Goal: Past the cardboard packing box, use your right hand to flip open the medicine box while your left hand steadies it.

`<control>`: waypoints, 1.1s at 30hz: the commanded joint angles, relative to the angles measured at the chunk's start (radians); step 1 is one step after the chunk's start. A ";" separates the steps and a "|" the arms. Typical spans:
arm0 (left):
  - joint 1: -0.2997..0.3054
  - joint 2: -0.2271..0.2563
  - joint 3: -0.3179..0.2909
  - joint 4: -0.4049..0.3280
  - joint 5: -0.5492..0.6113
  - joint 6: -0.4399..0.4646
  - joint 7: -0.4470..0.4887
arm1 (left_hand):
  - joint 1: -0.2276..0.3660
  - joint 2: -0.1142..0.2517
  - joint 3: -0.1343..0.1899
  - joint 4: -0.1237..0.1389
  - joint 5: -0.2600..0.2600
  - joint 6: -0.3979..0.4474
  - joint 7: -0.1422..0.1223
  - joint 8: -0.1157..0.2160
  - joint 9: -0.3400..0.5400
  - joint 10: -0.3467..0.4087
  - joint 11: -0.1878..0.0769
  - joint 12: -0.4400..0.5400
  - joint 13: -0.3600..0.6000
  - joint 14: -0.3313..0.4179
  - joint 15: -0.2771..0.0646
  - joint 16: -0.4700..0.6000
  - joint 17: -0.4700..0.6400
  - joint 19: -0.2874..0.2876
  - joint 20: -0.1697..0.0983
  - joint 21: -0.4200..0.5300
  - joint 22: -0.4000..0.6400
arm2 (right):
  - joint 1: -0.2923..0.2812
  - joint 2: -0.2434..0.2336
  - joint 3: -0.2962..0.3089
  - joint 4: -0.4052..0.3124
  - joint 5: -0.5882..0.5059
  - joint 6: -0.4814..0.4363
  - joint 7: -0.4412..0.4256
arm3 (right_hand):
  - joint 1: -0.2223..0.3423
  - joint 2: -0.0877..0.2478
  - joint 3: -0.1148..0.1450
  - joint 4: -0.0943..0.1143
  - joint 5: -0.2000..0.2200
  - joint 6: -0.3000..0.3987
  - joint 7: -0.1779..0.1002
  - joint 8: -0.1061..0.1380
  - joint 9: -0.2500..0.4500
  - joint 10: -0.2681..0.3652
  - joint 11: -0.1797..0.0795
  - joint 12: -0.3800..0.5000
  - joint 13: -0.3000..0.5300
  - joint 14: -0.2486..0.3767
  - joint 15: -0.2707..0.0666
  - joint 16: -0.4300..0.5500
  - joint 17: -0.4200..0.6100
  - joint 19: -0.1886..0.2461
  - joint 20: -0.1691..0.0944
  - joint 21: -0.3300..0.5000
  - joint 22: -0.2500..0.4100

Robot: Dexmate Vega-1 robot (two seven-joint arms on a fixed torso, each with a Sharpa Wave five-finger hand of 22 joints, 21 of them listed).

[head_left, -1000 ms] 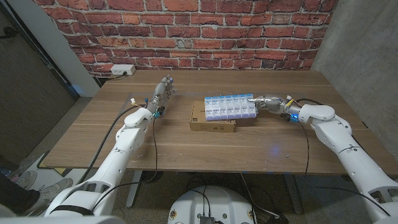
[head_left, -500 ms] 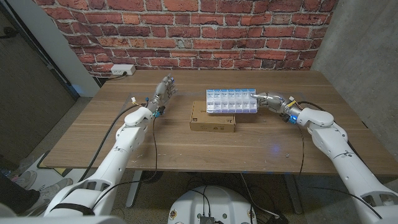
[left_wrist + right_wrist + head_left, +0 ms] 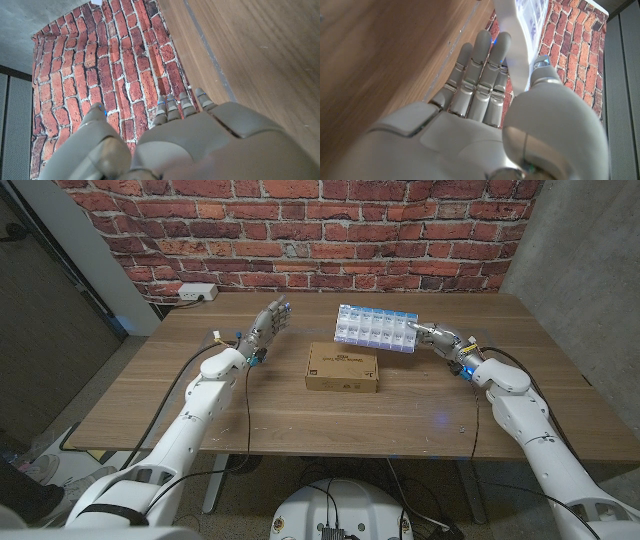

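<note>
The left hand (image 3: 268, 326) stands raised over the far left part of the counter (image 3: 180, 395), palm upright and turned to the right, its fingers (image 3: 282, 308) straight and close together and holding nothing. In the left wrist view the same hand (image 3: 165, 145) shows from behind, with its fingertips (image 3: 180, 102) reaching toward the brick wall (image 3: 300, 230) and nothing between them.

Right of it, near the counter's middle, lies the cardboard packing box (image 3: 342, 368), flat and brown, with dark print on its top.

Just past that box, on its far side, is the medicine box (image 3: 377, 328): a long white organiser with two rows of small, pale blue, see-through compartments. It is tilted, its top face turned toward the camera and its left end higher and farther than its right end. Its lids look closed, though they are too small to tell for certain.

The right hand (image 3: 438, 337) grips the medicine box at its right end. In the right wrist view the fingers (image 3: 485, 65) lie straight along one face of the white medicine box (image 3: 522, 35) and the thumb presses the other face.

At far left, a white power outlet (image 3: 196, 293) sits at the foot of the brick wall.
</note>
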 commanded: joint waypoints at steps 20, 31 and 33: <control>-0.007 0.062 0.074 -0.113 -0.012 -0.023 -0.065 | 0.206 -0.011 0.052 -0.109 -0.013 0.158 -0.063 0.053 0.013 0.081 -0.056 0.031 0.027 0.036 -0.013 0.016 0.018 0.010 0.083 -0.014 0.000 | -0.041 0.164 0.031 -0.003 0.008 0.160 -0.185 | 0.133 0.117 0.063 -0.011 0.004 0.024 -0.013 0.006 0.006 0.005 -0.007 0.009 0.003 0.017 -0.079 -0.008 0.028 -0.006 -0.026 0.047 0.006; -0.011 0.087 0.112 -0.152 0.021 -0.046 -0.034 | 0.299 -0.030 0.065 -0.120 -0.018 0.251 -0.077 0.085 0.018 0.185 -0.107 0.060 0.036 0.103 -0.060 0.043 0.025 0.068 0.082 -0.006 0.000 | -0.045 0.196 0.022 -0.004 0.013 0.194 -0.197 | 0.131 0.112 0.068 -0.010 0.003 0.028 -0.015 0.005 0.004 0.011 -0.009 0.011 0.004 0.023 -0.079 -0.013 0.039 -0.009 -0.028 0.064 0.006; -0.013 0.092 0.119 -0.157 0.028 -0.047 -0.026 | 0.304 -0.032 0.066 -0.120 -0.018 0.261 -0.078 0.089 0.019 0.187 -0.108 0.060 0.036 0.105 -0.061 0.044 0.026 0.073 0.082 -0.005 0.000 | -0.046 0.200 0.021 -0.005 0.015 0.197 -0.196 | 0.131 0.111 0.070 -0.011 0.003 0.029 -0.013 0.006 0.005 0.012 -0.009 0.011 0.003 0.024 -0.079 -0.014 0.042 -0.011 -0.028 0.069 0.006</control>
